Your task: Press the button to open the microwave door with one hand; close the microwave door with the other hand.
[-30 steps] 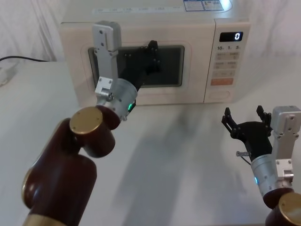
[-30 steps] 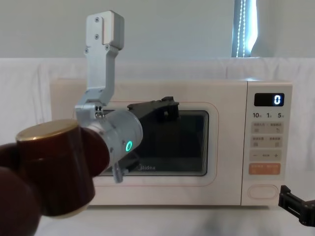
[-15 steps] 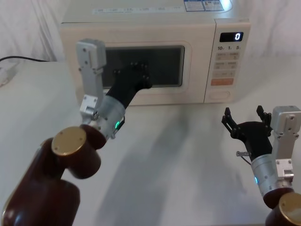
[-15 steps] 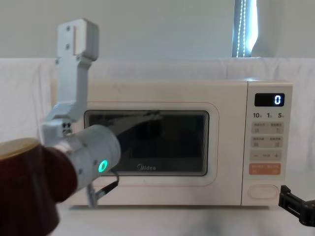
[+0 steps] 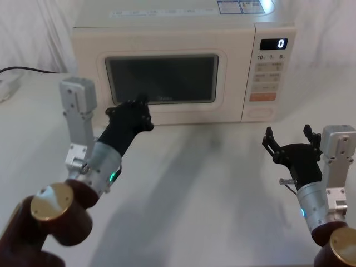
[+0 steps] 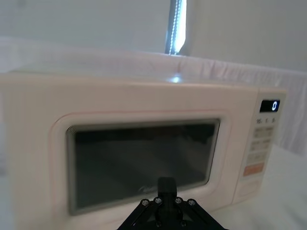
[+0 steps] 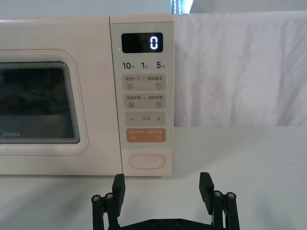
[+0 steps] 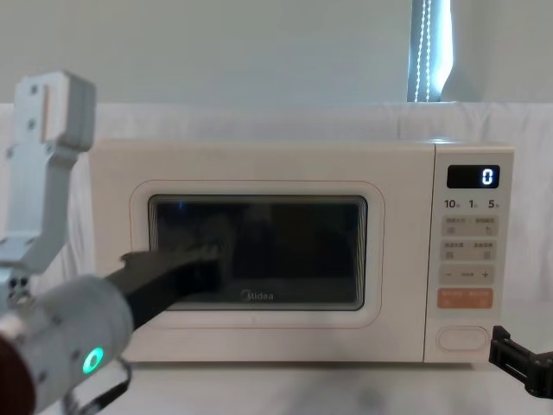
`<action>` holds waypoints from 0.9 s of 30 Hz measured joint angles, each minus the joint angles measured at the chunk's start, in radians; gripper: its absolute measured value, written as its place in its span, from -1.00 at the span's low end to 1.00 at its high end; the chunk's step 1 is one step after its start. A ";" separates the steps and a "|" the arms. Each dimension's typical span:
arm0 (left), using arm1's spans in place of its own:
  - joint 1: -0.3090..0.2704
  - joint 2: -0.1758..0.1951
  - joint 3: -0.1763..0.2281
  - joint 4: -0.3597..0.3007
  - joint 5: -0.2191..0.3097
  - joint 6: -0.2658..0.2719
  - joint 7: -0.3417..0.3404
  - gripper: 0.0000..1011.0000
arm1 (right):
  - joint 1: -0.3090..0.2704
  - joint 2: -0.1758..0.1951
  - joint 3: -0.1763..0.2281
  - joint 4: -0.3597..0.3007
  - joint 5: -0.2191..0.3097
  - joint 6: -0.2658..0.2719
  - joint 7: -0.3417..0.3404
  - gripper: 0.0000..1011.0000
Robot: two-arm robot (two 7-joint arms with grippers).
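The microwave door point(image 5: 161, 111) is closed flat against the cream body, its dark window facing me; it also appears as the microwave door point(image 8: 259, 316) in the chest view. My left gripper point(image 5: 139, 105) hovers just in front of the door's lower left, fingers shut together on nothing, and is seen as the left gripper point(image 6: 166, 186) from its wrist. The oval button point(image 7: 148, 161) sits at the bottom of the keypad panel, under the orange key. My right gripper point(image 7: 162, 187) stands open above the table, a short way in front of the button point(image 5: 257, 111) and apart from it.
The microwave point(image 5: 167, 22) stands at the back of a white table point(image 5: 206, 183), its display point(image 5: 272, 43) reading 0. A white curtain hangs behind. A black cable point(image 5: 22, 69) lies at the far left. Open table lies between the arms.
My left gripper has drawn back and down from the door's window toward me. The door stays closed. The right arm has not moved.
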 joint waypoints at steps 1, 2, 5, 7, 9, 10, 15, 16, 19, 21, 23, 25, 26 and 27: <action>0.015 0.007 -0.004 -0.009 0.006 -0.005 0.006 -1.00 | 0.000 0.000 0.000 0.000 0.000 0.000 0.000 0.98; 0.025 0.010 -0.007 -0.014 0.008 -0.007 0.009 -1.00 | 0.000 0.000 0.000 0.000 0.000 0.000 0.000 0.98; 0.057 0.021 -0.020 -0.035 0.016 -0.013 0.022 -1.00 | 0.000 0.000 0.000 0.000 0.000 0.000 0.000 0.98; 0.083 0.028 -0.033 -0.054 0.020 -0.013 0.031 -1.00 | 0.000 0.000 0.000 0.000 0.000 0.000 0.000 0.98; 0.098 0.032 -0.041 -0.063 0.021 -0.013 0.036 -1.00 | 0.000 0.000 0.000 0.000 0.000 0.000 0.000 0.98; 0.105 0.034 -0.045 -0.068 0.022 -0.013 0.038 -1.00 | 0.000 0.000 0.000 0.000 0.000 0.000 0.000 0.98; 0.154 0.045 -0.077 -0.093 0.023 -0.011 0.048 -1.00 | 0.000 0.000 0.000 0.000 0.000 0.000 0.000 0.98; 0.158 0.046 -0.081 -0.094 0.024 -0.012 0.050 -1.00 | 0.000 0.000 0.000 0.000 0.000 0.000 0.000 0.98; 0.180 0.047 -0.096 -0.100 0.025 -0.013 0.056 -1.00 | 0.000 0.000 0.000 0.000 0.000 0.000 0.000 0.98; 0.191 0.047 -0.103 -0.103 0.025 -0.013 0.060 -1.00 | 0.000 0.000 0.000 0.000 0.000 0.000 0.000 0.98; 0.204 0.045 -0.112 -0.107 0.025 -0.014 0.064 -1.00 | 0.000 0.000 0.000 0.000 0.000 0.000 0.000 0.98; 0.213 0.043 -0.118 -0.109 0.025 -0.015 0.067 -1.00 | 0.000 0.000 0.000 0.000 0.000 0.000 0.000 0.98; 0.216 0.042 -0.121 -0.110 0.025 -0.016 0.069 -1.00 | 0.000 0.000 0.000 0.000 0.000 0.000 0.000 0.98; 0.222 0.039 -0.125 -0.110 0.025 -0.018 0.070 -1.00 | 0.000 0.000 0.000 0.000 0.000 0.000 0.000 0.98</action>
